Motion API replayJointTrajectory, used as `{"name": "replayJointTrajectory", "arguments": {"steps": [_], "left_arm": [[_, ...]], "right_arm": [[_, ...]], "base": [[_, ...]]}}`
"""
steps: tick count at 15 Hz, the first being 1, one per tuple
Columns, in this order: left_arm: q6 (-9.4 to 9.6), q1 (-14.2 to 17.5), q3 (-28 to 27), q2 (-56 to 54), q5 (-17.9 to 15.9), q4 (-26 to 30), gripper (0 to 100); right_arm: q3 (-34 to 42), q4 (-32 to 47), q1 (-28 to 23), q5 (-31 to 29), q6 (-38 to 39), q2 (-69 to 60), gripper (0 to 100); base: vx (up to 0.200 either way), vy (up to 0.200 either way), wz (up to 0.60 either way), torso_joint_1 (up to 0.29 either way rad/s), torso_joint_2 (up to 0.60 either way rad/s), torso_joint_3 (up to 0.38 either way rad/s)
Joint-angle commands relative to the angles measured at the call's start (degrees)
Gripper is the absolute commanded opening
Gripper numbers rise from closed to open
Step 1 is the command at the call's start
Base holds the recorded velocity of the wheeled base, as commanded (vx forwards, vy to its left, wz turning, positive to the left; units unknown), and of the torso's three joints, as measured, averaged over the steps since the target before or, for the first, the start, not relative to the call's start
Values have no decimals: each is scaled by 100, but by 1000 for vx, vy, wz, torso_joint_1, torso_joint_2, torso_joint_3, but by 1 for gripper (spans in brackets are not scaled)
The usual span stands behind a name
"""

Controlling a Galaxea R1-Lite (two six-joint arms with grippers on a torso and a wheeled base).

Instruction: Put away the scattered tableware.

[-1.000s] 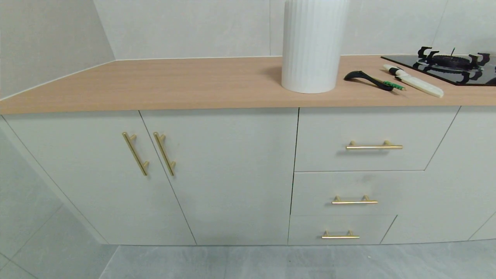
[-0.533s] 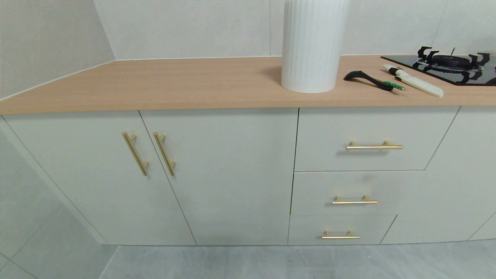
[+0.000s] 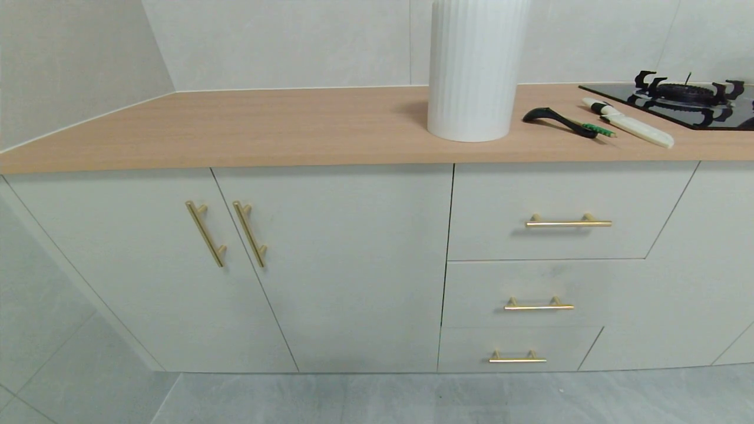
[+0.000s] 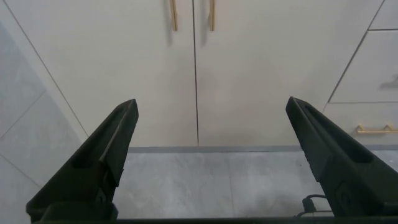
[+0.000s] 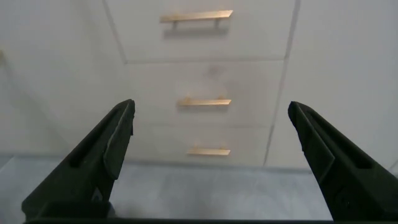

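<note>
1. Wooden surface (image 3: 265,126), head view: the scattered tableware, namely a black-handled utensil (image 3: 556,121), a thin green piece (image 3: 599,129) and a white knife (image 3: 633,126), lies between a tall white ribbed container (image 3: 474,70) and the hob (image 3: 677,103).
2. Left wrist view: left gripper (image 4: 211,106) has its jaws spread wide, facing the cabinet doors (image 4: 249,74).
3. Right wrist view: right gripper (image 5: 211,106) has jaws spread too, facing the drawers (image 5: 205,81).

head view over worktop (image 3: 265,126) and cabinets (image 3: 353,265); wrist views low before same cabinets
</note>
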Motion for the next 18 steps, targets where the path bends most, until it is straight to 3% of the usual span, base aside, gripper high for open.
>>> {"name": "replayJointTrajectory", "arguments": {"steps": [1, 7, 13, 15, 18], "left_arm": [[2, 0, 0, 2, -2, -1, 100], [2, 0, 0, 2, -2, -1, 100], [2, 0, 0, 2, -2, -1, 100], [2, 0, 0, 2, -2, -1, 100], [2, 0, 0, 2, -2, -1, 100]], "right_arm": [[-367, -11, 526, 57, 67, 1810, 100], [-1149, -222, 544, 22, -407, 4262, 100], [-1413, -2033, 544, 39, -504, 6697, 100], [-1703, -2982, 544, 4, -504, 7989, 100], [-2116, -3597, 535, -101, -504, 9131, 100]], "base": [[0, 0, 0, 0, 0, 0], [0, 0, 0, 0, 0, 0], [0, 0, 0, 0, 0, 0], [0, 0, 0, 0, 0, 0], [0, 0, 0, 0, 0, 0]]}}
